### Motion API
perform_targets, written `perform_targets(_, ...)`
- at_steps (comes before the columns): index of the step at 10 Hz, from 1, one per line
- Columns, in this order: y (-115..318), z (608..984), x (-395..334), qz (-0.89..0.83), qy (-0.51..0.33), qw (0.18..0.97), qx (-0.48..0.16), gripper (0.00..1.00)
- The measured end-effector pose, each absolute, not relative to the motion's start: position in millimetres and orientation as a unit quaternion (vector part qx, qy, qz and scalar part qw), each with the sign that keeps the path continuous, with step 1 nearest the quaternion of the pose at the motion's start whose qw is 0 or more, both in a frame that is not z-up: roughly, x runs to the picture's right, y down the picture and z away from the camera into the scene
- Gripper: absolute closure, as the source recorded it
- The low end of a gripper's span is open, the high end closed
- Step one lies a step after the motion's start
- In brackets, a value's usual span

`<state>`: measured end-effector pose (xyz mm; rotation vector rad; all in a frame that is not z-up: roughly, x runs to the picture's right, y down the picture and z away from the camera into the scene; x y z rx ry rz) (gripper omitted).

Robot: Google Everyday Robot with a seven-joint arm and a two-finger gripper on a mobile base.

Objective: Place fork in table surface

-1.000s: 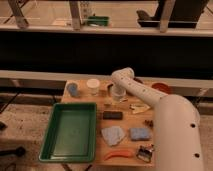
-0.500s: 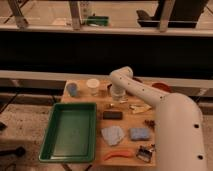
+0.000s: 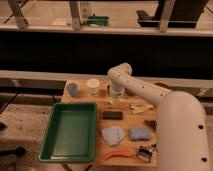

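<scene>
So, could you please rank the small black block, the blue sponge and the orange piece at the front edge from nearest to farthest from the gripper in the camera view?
The gripper hangs over the table's far middle.
1. Small black block: mid-table, just in front of the gripper.
2. Blue sponge: further forward, to the right in the picture.
3. Orange piece: at the front edge, farthest.
</scene>
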<state>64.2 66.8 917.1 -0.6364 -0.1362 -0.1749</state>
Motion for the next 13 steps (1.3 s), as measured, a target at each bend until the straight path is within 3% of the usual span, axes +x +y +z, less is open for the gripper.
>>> perform_targets(5,54.0,907.4,59.8,-0.073,-0.064,0.946,-0.309,1.0)
perform_targets(13,59.2,921.4,59.9,-0.068,-0.05,0.944,-0.318,1.0)
